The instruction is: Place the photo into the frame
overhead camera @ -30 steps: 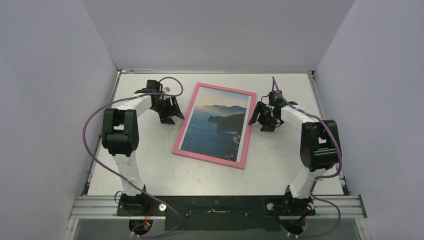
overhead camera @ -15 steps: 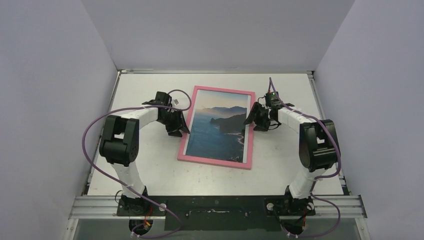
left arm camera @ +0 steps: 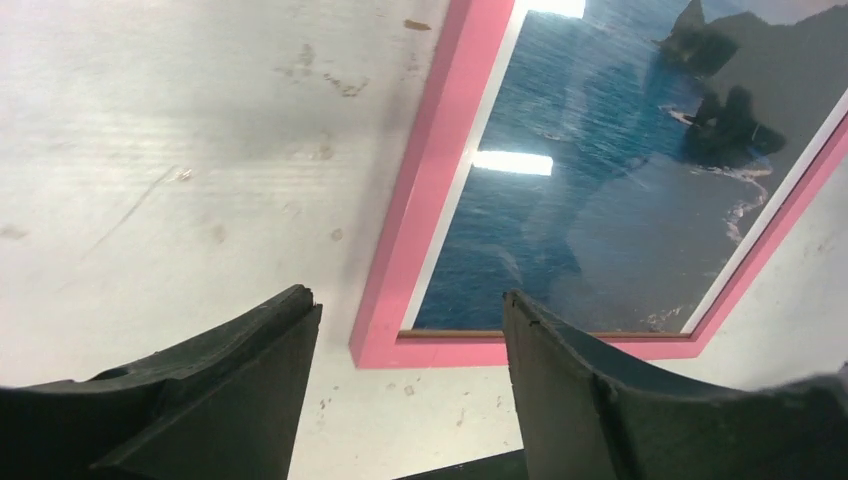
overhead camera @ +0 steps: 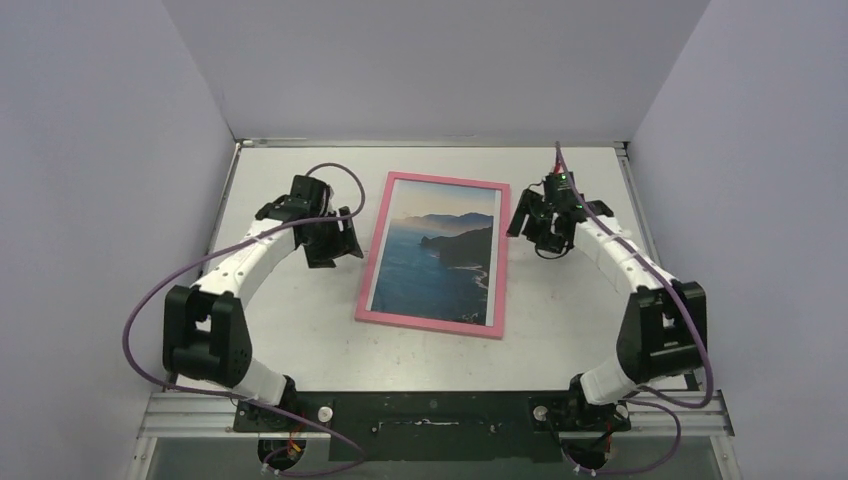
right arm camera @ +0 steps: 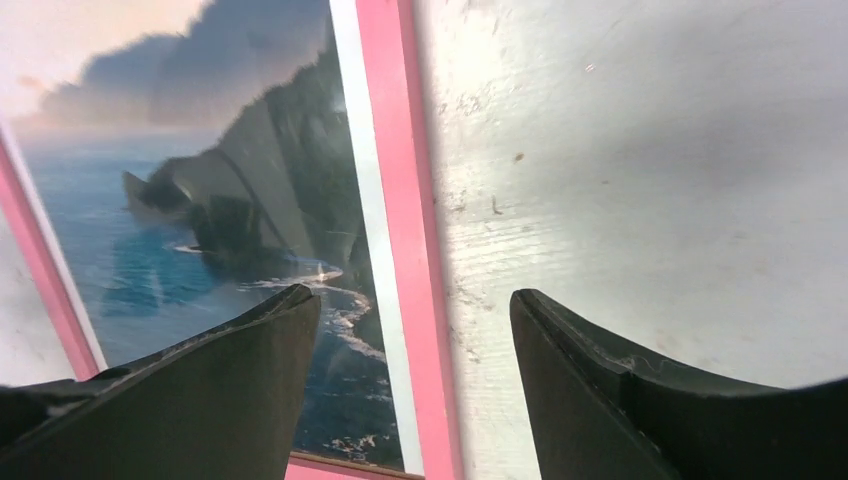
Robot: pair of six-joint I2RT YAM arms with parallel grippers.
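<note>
Backed off the frame (overhead camera: 430,324) now, left hand (overhead camera: 345,238) and right hand (overhead camera: 528,232) both gape empty; photo (overhead camera: 440,260) sits inside it.

Left arm (overhead camera: 262,245), right arm (overhead camera: 610,250); jaws apart

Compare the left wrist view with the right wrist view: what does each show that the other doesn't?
Left wrist only: the left gripper, jaws open and holding nothing, and bright light reflections on the sea in the photo. Right wrist only: the right gripper, open and empty too, and the photo's pale sky. Both: the pink frame lying on the table with the photo in it, dark cliffs included.
</note>
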